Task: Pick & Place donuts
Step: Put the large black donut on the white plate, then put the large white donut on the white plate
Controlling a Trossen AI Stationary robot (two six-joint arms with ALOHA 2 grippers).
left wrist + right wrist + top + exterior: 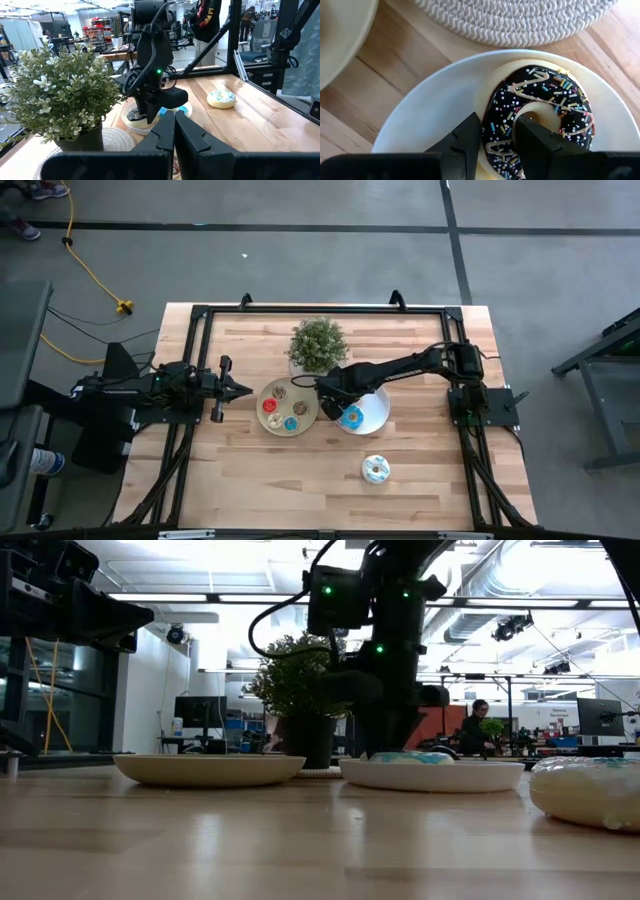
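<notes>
A dark chocolate donut (545, 115) with sprinkles lies on the white plate (430, 115). My right gripper (497, 137) is down at the plate's left side (330, 402), shut on this donut. A blue-iced donut (352, 418) lies on the same plate (380, 405). Several small donuts (288, 408) sit in the tan plate (266, 392). A white donut with blue streaks (376, 469) rests flat on the table nearer the front edge. My left gripper (240, 390) hovers shut, left of the tan plate. My right gripper pinches one side of the chocolate donut's ring (497, 125), with one finger (527, 135) at the centre hole and the other finger (467, 137) outside the rim. The fingers come from above, pointing down. The donut lies flat on the white plate.
A potted plant (318, 345) on a woven mat (520, 20) stands just behind both plates. Bare wood lies toward the near edge around the white donut (590, 792). A black frame runs along the table's sides. A person sits far off in the room.
</notes>
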